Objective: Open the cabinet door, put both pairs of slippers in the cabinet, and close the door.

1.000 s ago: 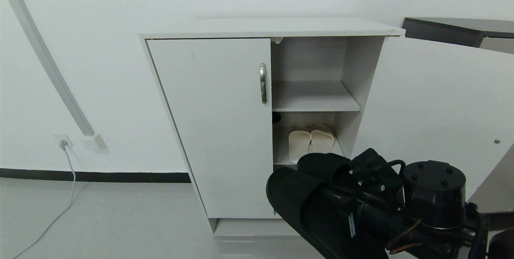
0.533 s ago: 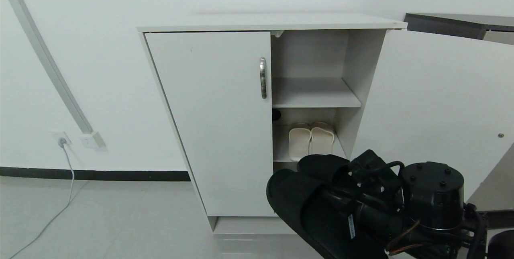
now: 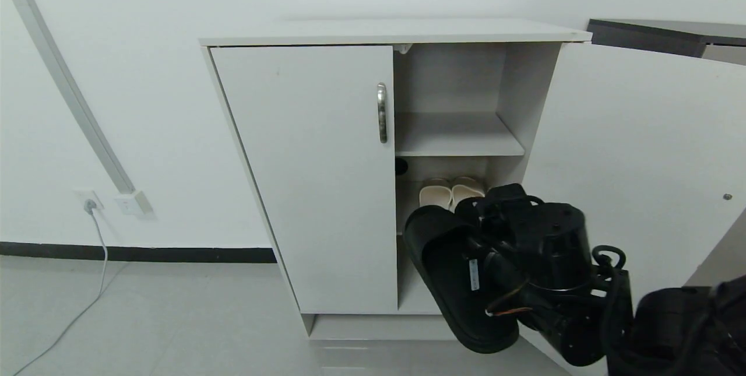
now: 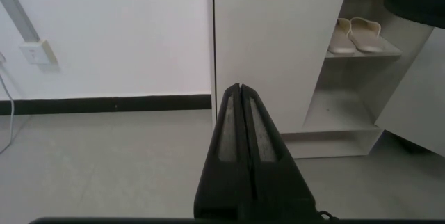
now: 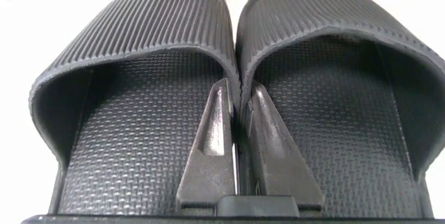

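Note:
The white cabinet (image 3: 303,178) has its left door shut and its right door (image 3: 629,148) swung wide open. A pair of white slippers (image 3: 451,192) (image 4: 358,35) lies on the middle shelf. My right gripper (image 3: 475,230) (image 5: 238,92) is shut on the pair of black slippers (image 3: 449,271) (image 5: 160,57), pinching the two inner strap edges together. The pair hangs tilted right in front of the open compartment, partly covering the white slippers. My left gripper (image 4: 240,123) is shut with nothing in it, low over the floor, facing the cabinet.
The upper shelf (image 3: 454,137) and the bottom compartment (image 3: 417,300) hold nothing. A metal handle (image 3: 382,113) sits on the shut left door. A wall socket (image 3: 87,207) with a cable is at the left. Dark furniture (image 3: 670,38) stands behind the open door.
My right arm has moved forward and up with the black slippers, bringing them to the cabinet opening. The head view shifted slightly. The left gripper's earlier state is not shown.

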Robot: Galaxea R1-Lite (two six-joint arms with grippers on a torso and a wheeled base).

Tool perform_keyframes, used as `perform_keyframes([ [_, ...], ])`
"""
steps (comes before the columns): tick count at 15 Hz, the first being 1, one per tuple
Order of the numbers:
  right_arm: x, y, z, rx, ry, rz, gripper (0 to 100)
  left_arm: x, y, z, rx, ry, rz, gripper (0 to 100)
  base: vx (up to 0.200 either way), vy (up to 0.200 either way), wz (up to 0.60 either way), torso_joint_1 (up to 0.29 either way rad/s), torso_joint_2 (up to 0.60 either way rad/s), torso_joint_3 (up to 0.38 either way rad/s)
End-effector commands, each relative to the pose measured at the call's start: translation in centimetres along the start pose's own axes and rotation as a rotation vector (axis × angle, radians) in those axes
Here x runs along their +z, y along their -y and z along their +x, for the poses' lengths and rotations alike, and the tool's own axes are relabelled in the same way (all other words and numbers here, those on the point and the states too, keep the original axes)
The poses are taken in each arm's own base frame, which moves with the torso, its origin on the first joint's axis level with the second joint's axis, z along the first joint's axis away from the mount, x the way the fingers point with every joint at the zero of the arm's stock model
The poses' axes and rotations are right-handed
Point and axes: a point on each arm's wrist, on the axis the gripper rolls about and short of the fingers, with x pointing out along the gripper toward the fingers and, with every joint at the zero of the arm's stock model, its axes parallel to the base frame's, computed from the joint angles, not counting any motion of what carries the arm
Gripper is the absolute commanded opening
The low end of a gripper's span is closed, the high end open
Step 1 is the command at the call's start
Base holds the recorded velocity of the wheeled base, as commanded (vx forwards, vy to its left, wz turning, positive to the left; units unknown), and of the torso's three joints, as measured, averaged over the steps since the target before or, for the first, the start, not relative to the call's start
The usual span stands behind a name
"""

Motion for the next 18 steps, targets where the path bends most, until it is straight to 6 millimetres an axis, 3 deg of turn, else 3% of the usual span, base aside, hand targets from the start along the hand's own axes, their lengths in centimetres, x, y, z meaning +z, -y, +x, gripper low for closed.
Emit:
perform_keyframes([
  [1,2.3,-3.1,0.9,-0.065,-0.010,0.090,0,0.0,0.0,0.0,-0.002,0.000,0.000,0,0.000,0.000,0.00,0.000,0.00,0.000],
  [5,6.9,-3.5,0.9,-0.195,0.072,0.152,0,0.0,0.0,0.0,-0.002,0.000,0.000,0,0.000,0.000,0.00,0.000,0.00,0.000],
  [10,8.4,-2.4,1.8,-0.234,0.099,0.142,0,0.0,0.0,0.0,0.000,0.000,0.000,0,0.000,0.000,0.00,0.000,0.00,0.000],
  [18,9.0,-1.6,2.3,-0.254,0.110,0.139,0,0.0,0.0,0.0,0.000,0.000,0.000,0,0.000,0.000,0.00,0.000,0.00,0.000],
])
